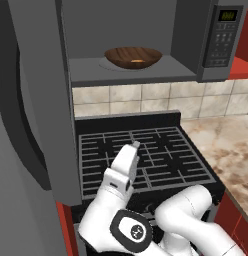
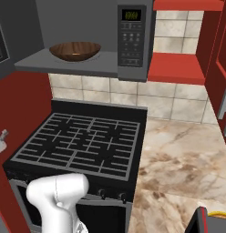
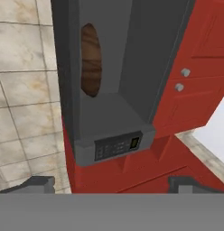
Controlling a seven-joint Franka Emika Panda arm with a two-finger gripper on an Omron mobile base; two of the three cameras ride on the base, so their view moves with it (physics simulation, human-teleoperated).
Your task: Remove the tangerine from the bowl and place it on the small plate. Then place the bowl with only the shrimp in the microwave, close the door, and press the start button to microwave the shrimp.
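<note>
The microwave [image 1: 146, 30] stands open, its door [image 1: 36, 100] swung out to the left. Inside it sits the dark wooden bowl [image 1: 133, 57] [image 2: 74, 51] [image 3: 90, 61], with a small orange bit of shrimp [image 1: 137, 61] in it. The keypad panel [image 1: 223, 37] [image 2: 131, 38] [image 3: 118, 146] has a green display. My gripper [image 1: 134, 146] [image 3: 114, 184] is open and holds nothing; it hangs over the stove's left side, below the microwave's floor and just right of the open door. The tangerine and the small plate are out of view.
A black gas stove [image 1: 146, 155] [image 2: 83, 139] lies under the microwave. A marble counter [image 2: 178, 168] runs to its right, below red cabinets [image 2: 178, 68]. A dark object with a yellow edge [image 2: 210, 220] sits at the counter's near right corner.
</note>
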